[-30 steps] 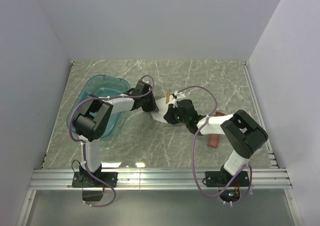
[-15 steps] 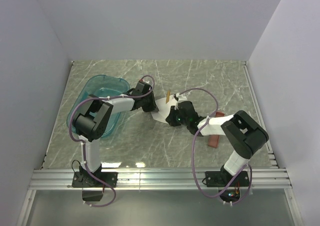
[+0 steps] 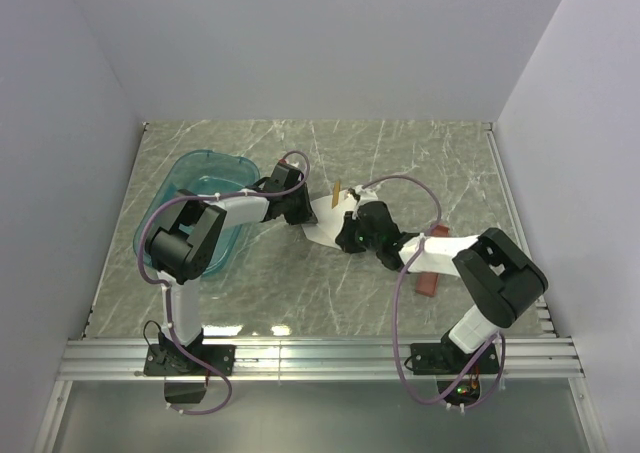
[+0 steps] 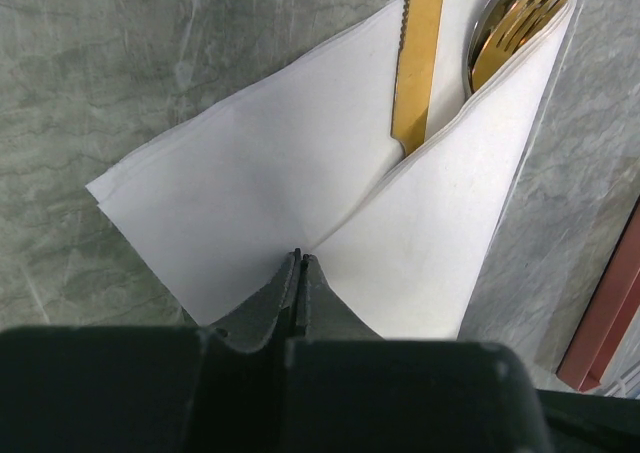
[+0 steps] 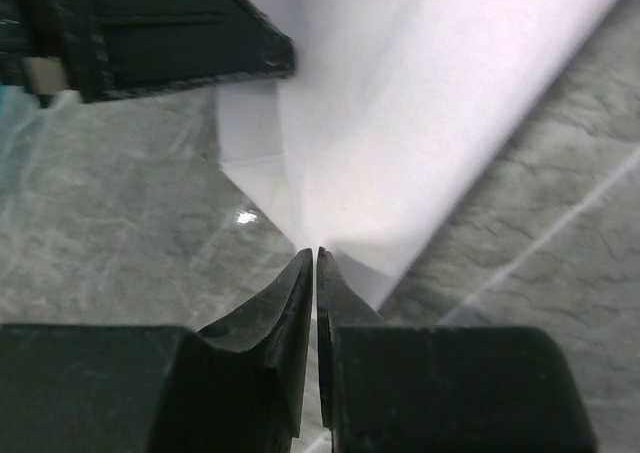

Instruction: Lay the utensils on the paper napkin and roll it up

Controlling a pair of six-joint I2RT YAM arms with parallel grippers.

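The paper napkin lies folded into a white cone on the marble table, between my two grippers. The utensils poke out of its far end: a gold knife and a fork over a silver spoon bowl, seen from above as a brownish tip. My left gripper is shut, its tips pinching the napkin where the flap's edge starts. My right gripper is shut on the napkin's near corner; from above it sits at the napkin's lower right.
A translucent teal tub stands at the left under the left arm. A long reddish-brown tray lies right of the napkin, partly hidden under the right arm, and its edge shows in the left wrist view. White walls enclose the table.
Both grippers have closed onto the napkin. The right gripper crept slightly right and the right arm's elbow swung right. The left arm stayed put.
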